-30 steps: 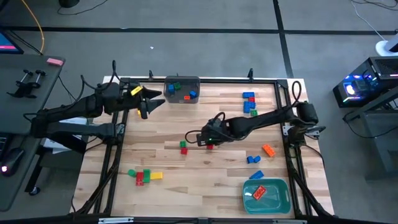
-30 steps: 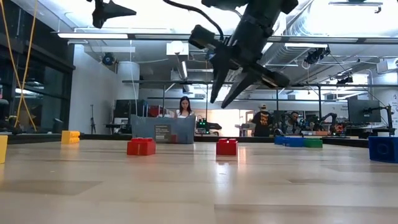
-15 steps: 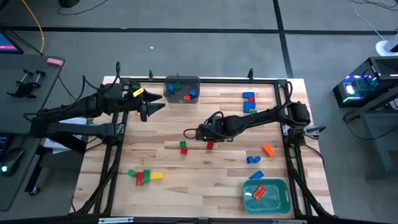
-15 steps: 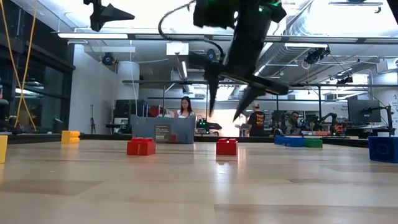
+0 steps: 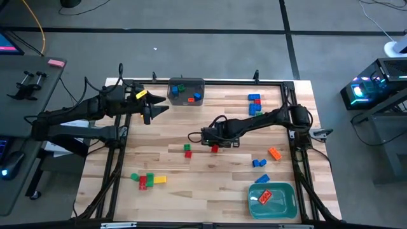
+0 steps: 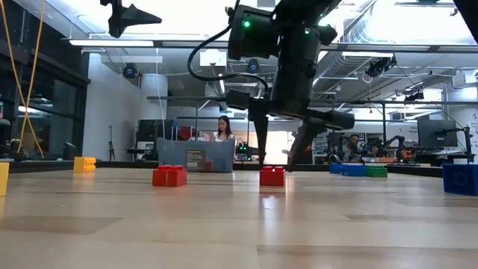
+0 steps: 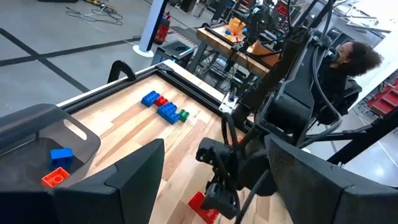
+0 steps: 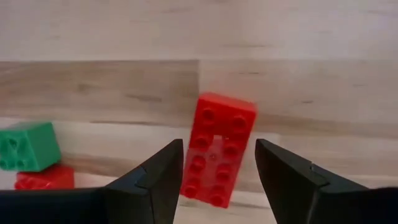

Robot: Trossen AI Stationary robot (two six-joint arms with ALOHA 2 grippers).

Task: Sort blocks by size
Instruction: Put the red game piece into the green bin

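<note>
Red long block [image 8: 217, 149] was straddled by right gripper [image 8: 214, 177], fingers apart, empty; long axis ran along approach dir. Left gripper [image 5: 152, 109] was held wide, farther off.

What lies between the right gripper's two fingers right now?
The right gripper is open, and a long red block lies flat on the table between its fingers, untouched; the right wrist view shows this.

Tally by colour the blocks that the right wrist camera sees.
Red blocks: 2
Green block: 1
Total: 3
</note>
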